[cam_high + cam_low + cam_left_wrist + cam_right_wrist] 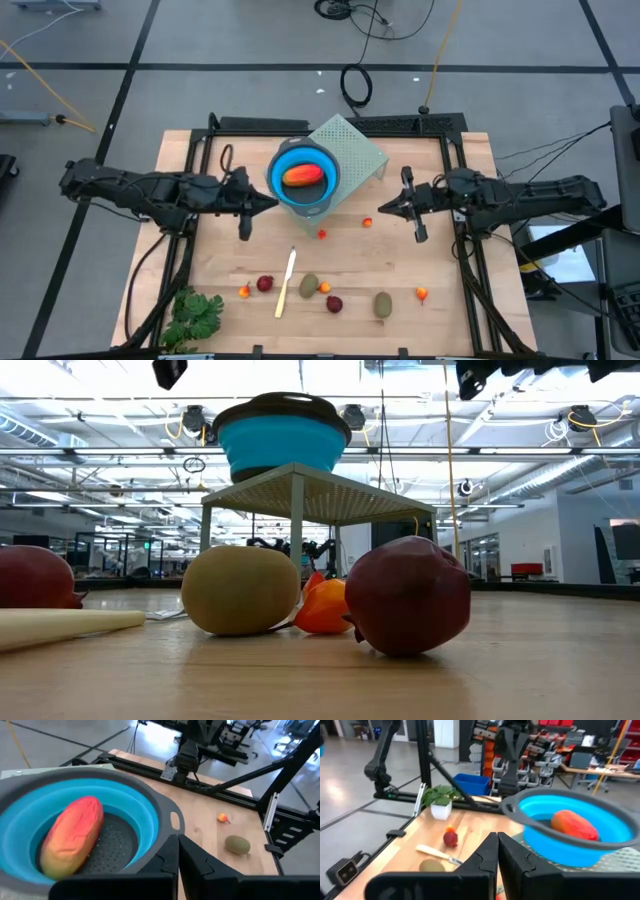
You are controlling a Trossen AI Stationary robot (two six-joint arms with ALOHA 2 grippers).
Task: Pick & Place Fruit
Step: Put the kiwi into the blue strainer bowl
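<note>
A blue bowl [322, 190] stands on a pale green perforated stand [355, 148] at the table's far middle. The orange-red oblong fruit [302, 176] lies inside it [70, 837]. Small fruit pieces lie loose on the near half: brown-green ovals [309, 286] [383, 304], dark red balls [264, 284] [333, 303] and tiny orange and red bits [367, 222] [321, 234]. My left gripper [274, 203] is shut, raised just left of the bowl. My right gripper [381, 210] is shut, raised to the bowl's right. Neither holds anything.
A thin cream stick [286, 283] lies among the near fruit. A leafy green bunch [195, 315] sits at the near left corner. Black rails [200, 170] run along the table's left, right and far sides. Bare wood shows between the grippers and the near fruit.
</note>
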